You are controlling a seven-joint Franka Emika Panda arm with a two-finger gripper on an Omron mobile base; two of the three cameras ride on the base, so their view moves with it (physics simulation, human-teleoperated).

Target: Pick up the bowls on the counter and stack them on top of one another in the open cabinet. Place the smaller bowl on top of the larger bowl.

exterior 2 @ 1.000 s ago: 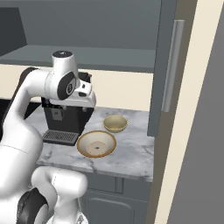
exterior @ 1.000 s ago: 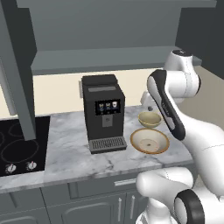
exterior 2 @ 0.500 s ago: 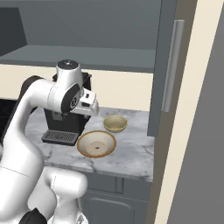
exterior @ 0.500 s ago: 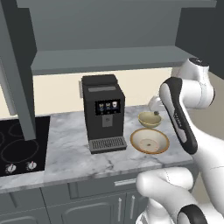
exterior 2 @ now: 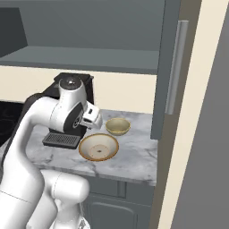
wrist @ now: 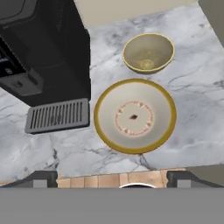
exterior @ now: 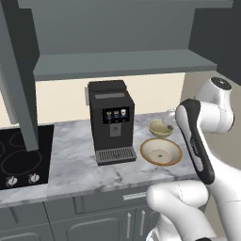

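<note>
Swinging rightward since a second ago, the arm now carries the gripper (wrist: 107,178) above the two bowls, its tips wide apart and empty. On the worktop (exterior: 75,162) near its front edge lies the larger bowl (wrist: 134,115), directly beneath; the smaller bowl (wrist: 148,53) sits just behind it, beside one coffee machine (exterior: 110,120).

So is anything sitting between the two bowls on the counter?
No. In the hand view only a bare strip of marble counter separates the smaller bowl from the larger bowl; they don't touch.
</note>
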